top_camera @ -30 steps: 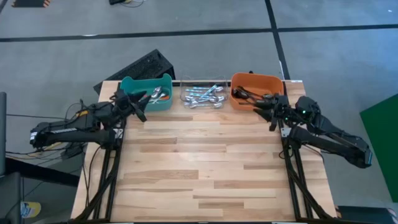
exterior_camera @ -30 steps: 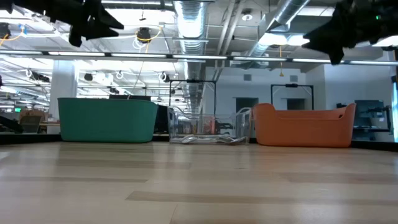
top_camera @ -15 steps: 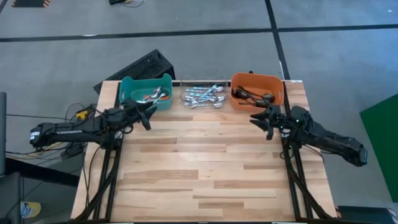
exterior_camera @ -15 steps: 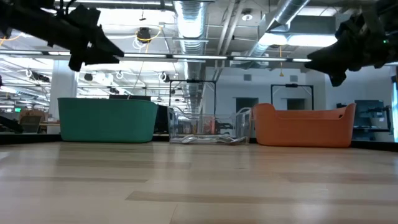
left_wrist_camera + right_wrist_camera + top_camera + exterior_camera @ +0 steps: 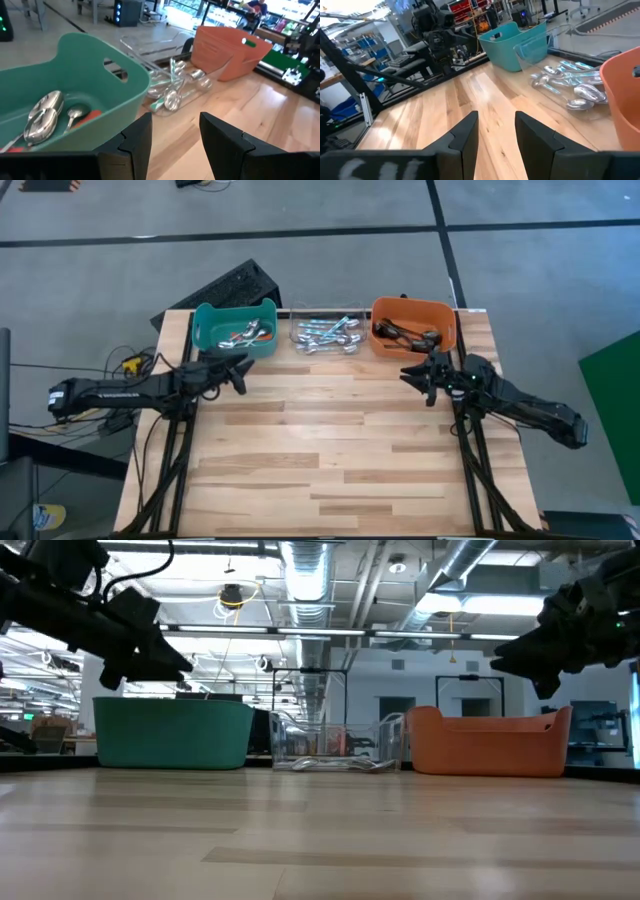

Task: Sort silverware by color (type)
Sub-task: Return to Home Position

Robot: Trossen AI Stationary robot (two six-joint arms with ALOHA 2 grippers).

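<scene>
Now left jaws hang parted, empty, before teal bin. Spoons lie sorted in teal bin, clear bin and orange bin. Right jaws are parted, empty, before orange bin. We judge homing in hand; next, draw both arms back clear of bins.

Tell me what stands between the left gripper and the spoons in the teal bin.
Only the near wall of the teal bin, spoons behind it. The left gripper hangs open before it; nothing else between.
</scene>
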